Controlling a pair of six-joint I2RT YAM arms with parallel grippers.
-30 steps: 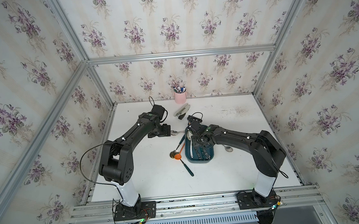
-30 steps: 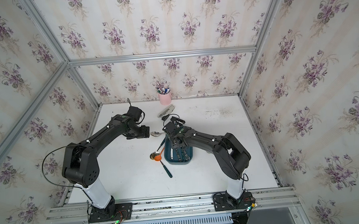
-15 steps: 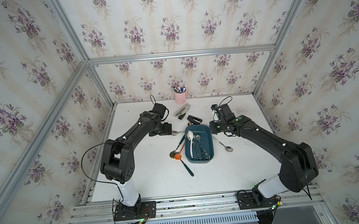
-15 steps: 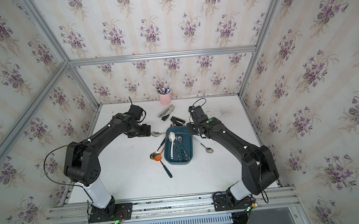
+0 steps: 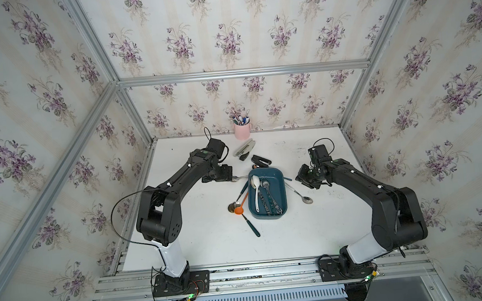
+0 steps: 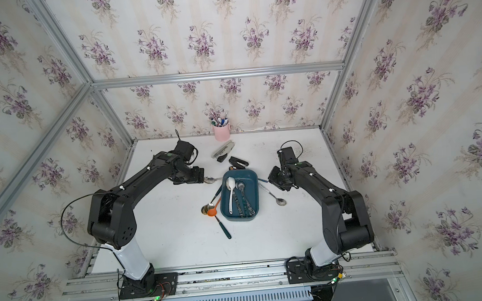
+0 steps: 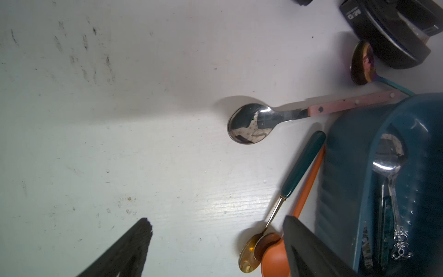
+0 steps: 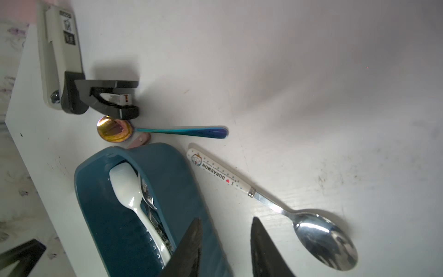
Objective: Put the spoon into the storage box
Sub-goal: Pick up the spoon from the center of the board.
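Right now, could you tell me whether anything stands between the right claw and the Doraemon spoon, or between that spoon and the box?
Nothing visible does. The spoon lies alone on bare table beside the box, close to the open right claw. Only the box's own wall lies on its way in.

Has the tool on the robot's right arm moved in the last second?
Yes. A second ago the right tool was over the blue box; now it is clear of it, out past the box's edge on the right arm's side.
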